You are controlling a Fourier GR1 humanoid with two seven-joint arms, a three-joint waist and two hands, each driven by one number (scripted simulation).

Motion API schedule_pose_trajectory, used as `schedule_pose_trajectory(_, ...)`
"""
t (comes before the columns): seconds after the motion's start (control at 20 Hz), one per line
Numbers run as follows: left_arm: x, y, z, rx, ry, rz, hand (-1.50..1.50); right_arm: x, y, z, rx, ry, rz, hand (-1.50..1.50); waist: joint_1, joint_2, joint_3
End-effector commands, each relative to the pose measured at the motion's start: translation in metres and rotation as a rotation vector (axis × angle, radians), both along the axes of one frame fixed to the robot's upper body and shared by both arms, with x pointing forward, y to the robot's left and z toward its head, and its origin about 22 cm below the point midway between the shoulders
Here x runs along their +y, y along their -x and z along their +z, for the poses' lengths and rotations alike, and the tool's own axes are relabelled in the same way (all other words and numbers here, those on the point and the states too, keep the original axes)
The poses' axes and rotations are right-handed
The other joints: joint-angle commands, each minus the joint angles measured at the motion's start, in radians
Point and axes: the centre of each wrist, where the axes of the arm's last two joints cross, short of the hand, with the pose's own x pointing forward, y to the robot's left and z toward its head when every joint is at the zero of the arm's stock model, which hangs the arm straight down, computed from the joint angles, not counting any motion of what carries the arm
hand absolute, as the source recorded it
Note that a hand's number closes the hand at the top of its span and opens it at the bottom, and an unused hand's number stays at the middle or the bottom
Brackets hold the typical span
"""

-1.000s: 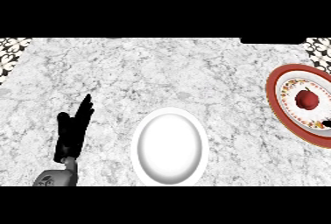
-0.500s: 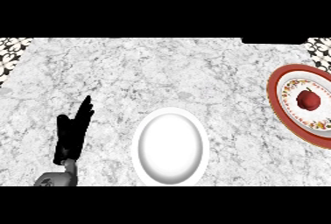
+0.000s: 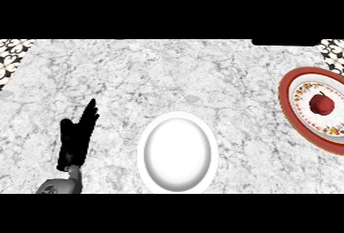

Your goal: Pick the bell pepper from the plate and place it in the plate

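— Pepper location, head view?
— I see the red bell pepper [image 3: 322, 104] on the red-rimmed plate [image 3: 290, 111] at the desk's [image 3: 174, 73] right edge; white plate [image 3: 177, 153] centre.
— Fingers?
— My left hand [image 3: 74, 141], lower left, rests with fingers straight, holding nothing.

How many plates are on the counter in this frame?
2. A plain white plate sits near the front, at the middle. A red-rimmed plate lies at the right edge, partly cut off, with the bell pepper on it. More could lie outside the view.
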Motion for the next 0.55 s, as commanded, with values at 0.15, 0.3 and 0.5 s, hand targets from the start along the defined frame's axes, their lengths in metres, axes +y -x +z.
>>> schedule_pose_trajectory(0.15, 0.000, 0.007, 0.008, 0.000, -0.009, -0.015, 0.00, -0.018, 0.026, 0.006, 0.003, -0.007, -0.087, -1.50, 0.004, 0.000, 0.002)
schedule_pose_trajectory(0.3, 0.002, -0.013, 0.007, 0.010, 0.003, -0.010, 0.00, -0.005, 0.016, -0.007, 0.021, 0.018, -0.090, -1.50, -0.005, 0.001, 0.000)
schedule_pose_trajectory(0.5, 0.005, 0.008, -0.007, -0.003, -0.010, -0.009, 0.00, -0.014, 0.022, 0.003, 0.059, 0.065, -0.121, -1.50, 0.008, 0.002, 0.001)
